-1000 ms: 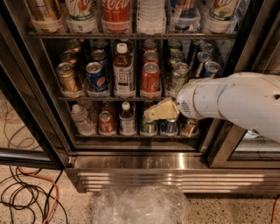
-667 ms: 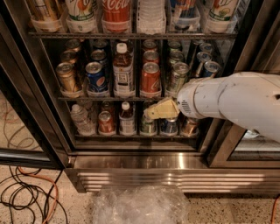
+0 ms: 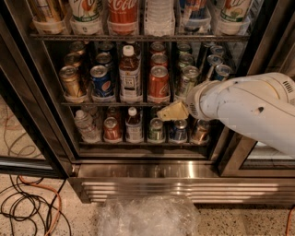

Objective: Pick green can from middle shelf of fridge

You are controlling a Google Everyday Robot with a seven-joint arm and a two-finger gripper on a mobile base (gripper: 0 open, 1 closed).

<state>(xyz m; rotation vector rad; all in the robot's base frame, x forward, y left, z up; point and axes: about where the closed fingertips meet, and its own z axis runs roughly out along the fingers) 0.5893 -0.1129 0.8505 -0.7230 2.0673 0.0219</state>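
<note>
The fridge (image 3: 138, 177) stands open in front of me. On the middle shelf (image 3: 115, 102) a green can (image 3: 188, 81) with pale stripes stands at the front right, next to a red can (image 3: 158, 83). A blue Pepsi can (image 3: 100, 81), a gold can (image 3: 71, 83) and a labelled bottle (image 3: 130, 73) stand further left. My gripper (image 3: 168, 112), tan coloured on a white arm (image 3: 249, 108), reaches in from the right. It sits just below the middle shelf's front edge, below and left of the green can, and holds nothing that I can see.
Drink cans and a stack of clear plastic fill the rack above. Cans and small bottles (image 3: 133, 126) stand on the lower rack behind the gripper. The dark door frame (image 3: 237, 138) is at the left. Crumpled clear plastic (image 3: 145, 216) and cables (image 3: 32, 207) lie on the floor.
</note>
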